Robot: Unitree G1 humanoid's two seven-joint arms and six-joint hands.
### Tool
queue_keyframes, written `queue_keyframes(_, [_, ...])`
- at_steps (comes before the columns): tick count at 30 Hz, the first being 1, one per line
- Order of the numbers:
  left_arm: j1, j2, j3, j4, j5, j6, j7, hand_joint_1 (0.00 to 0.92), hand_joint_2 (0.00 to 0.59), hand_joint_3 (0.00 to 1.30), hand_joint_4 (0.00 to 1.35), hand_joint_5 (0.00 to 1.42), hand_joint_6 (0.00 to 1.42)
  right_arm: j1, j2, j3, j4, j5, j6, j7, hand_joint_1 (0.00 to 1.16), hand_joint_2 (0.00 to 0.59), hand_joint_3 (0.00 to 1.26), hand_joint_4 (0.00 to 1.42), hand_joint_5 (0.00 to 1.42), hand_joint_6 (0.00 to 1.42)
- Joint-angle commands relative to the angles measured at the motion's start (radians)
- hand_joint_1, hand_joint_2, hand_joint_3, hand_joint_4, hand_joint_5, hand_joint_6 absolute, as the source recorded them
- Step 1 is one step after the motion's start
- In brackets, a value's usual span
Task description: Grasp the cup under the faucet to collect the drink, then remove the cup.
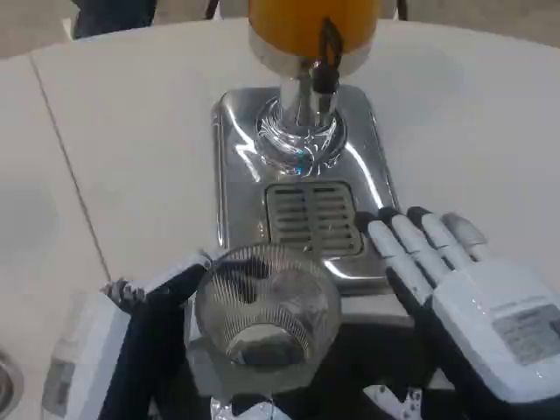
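Left hand (144, 328) grips the cup (262, 311), right hand (464, 289) spread beside it; cup sits short of the faucet (325, 66), so juice could hit the drip tray (311, 214)

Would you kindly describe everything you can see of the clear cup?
The cup looks like clear ribbed glass or plastic, seen from above, its round mouth open and seemingly empty. It sits in front of the dispenser's slotted drip grate, not under the faucet. The left hand grips its left side; the right hand lies beside it, apart.
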Motion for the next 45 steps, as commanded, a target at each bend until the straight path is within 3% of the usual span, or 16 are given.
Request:
queue_keyframes(1, [0.0, -0.01, 0.002, -0.02, -0.004, -0.003, -0.009, 0.678, 0.063, 1.16, 1.19, 1.42, 1.42, 0.024, 0.001, -0.011, -0.016, 0.01, -0.009, 0.01, 0.53, 0.359, 0.0, 0.0, 0.0, 0.0])
queue_keyframes(13, [-0.017, -0.025, 0.0, -0.01, -0.006, 0.018, -0.017, 0.678, 0.063, 1.16, 1.19, 1.42, 1.42, 0.02, 0.049, 0.0, -0.018, -0.028, 0.007, 0.02, 0.53, 0.359, 0.0, 0.0, 0.0, 0.0])
queue_keyframes(18, [-0.1, -0.054, -0.002, 0.05, 0.01, 0.091, -0.002, 0.678, 0.063, 1.16, 1.19, 1.42, 1.42, 0.04, 0.127, -0.012, -0.004, -0.048, 0.076, 0.021, 0.53, 0.359, 0.0, 0.0, 0.0, 0.0])
queue_keyframes(23, [-0.314, -0.101, -0.03, 0.232, 0.043, 0.184, 0.041, 0.678, 0.063, 1.16, 1.19, 1.42, 1.42, 0.045, 0.108, 0.002, -0.014, -0.028, 0.062, 0.056, 0.53, 0.359, 0.0, 0.0, 0.0, 0.0])
queue_keyframes(28, [-0.504, -0.135, -0.077, 0.449, 0.067, 0.235, 0.111, 0.68, 0.065, 1.15, 1.18, 1.42, 1.42, 0.037, 0.101, -0.029, -0.044, -0.014, 0.073, 0.087, 0.53, 0.359, 0.0, 0.0, 0.0, 0.0])
queue_keyframes(36, [-0.729, -0.167, -0.158, 0.749, 0.081, 0.243, 0.232, 0.685, 0.066, 1.15, 1.18, 1.42, 1.42, 0.023, 0.131, -0.015, -0.057, -0.062, 0.082, 0.123, 0.53, 0.359, 0.0, 0.0, 0.0, 0.0])
queue_keyframes(45, [-0.923, -0.199, -0.21, 1.038, 0.065, 0.234, 0.352, 0.687, 0.071, 1.15, 1.17, 1.42, 1.42, -0.022, 0.148, -0.021, -0.043, -0.088, 0.096, 0.153, 0.53, 0.359, 0.0, 0.0, 0.0, 0.0])
